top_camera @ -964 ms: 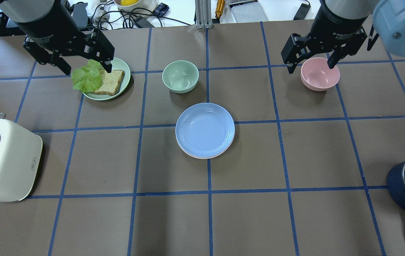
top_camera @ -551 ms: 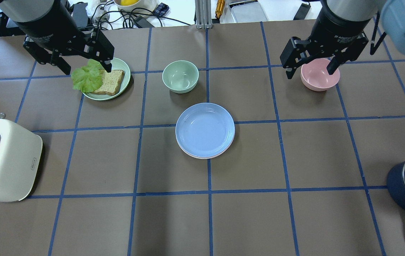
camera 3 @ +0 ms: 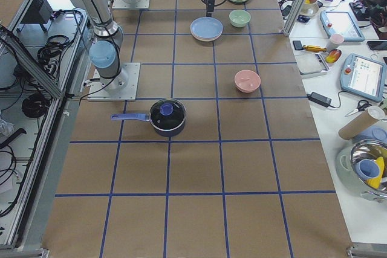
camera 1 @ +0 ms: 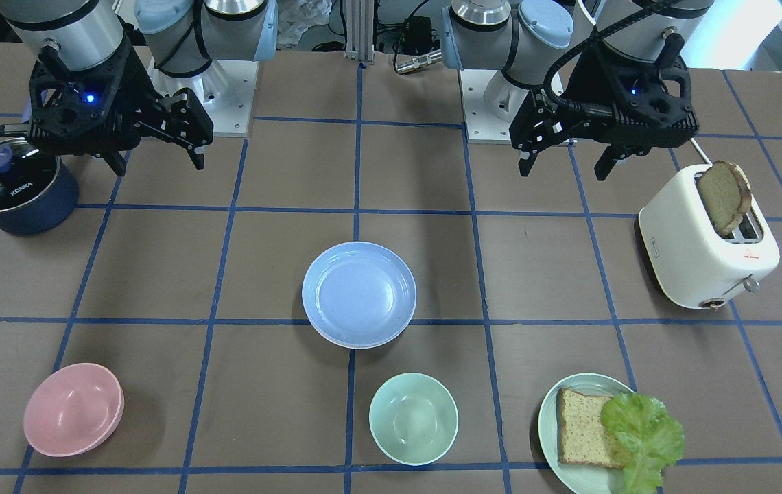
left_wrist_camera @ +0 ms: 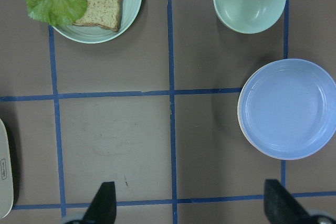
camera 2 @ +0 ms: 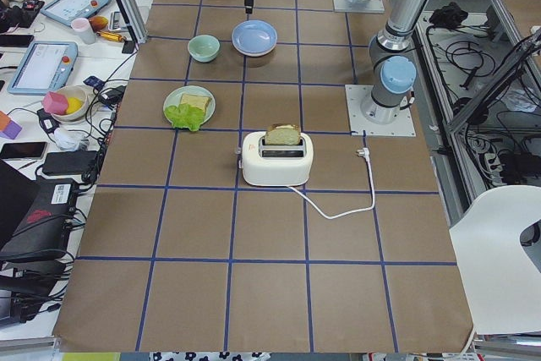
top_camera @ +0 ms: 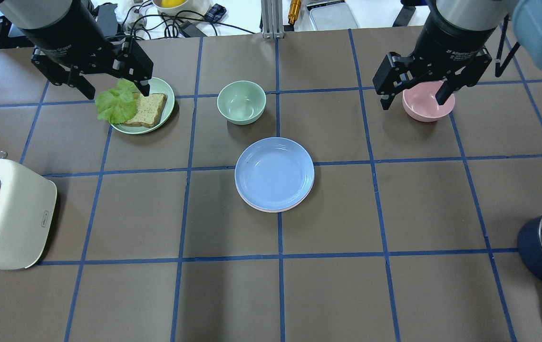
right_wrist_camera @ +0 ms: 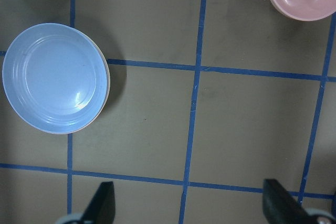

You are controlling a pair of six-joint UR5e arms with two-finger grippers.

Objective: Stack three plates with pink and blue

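Shifting slightly high over the table, right gripper (top_camera: pixel 413 102) is hanging spread and empty; left gripper (top_camera: pixel 116 93) likewise, unmoved. Plates (top_camera: pixel 274 174) are sitting stacked mid-table, blue topmost, cream rim peeking, pink probably hidden. Looking finished.

Top of the stack is the blue plate (top_camera: pixel 274 172), light and matte, with a sliver of the cream plate (top_camera: pixel 273 210) peeking out underneath. The table (top_camera: pixel 133 213) is brown with a grid of blue tape lines. The pink bowl (camera 1: pixel 72 409) is a soft pink; the green bowl (top_camera: pixel 241 101) is pale mint, same as the green plate (top_camera: pixel 170 95) under the speckled brown bread (top_camera: pixel 150 110) and bright green lettuce (top_camera: pixel 114 105). The toaster (top_camera: pixel 19 218) is cream-white and the pot (camera 1: pixel 20 206) is dark navy. The left gripper (top_camera: pixel 117 92) and right gripper (top_camera: pixel 413 102) are black.
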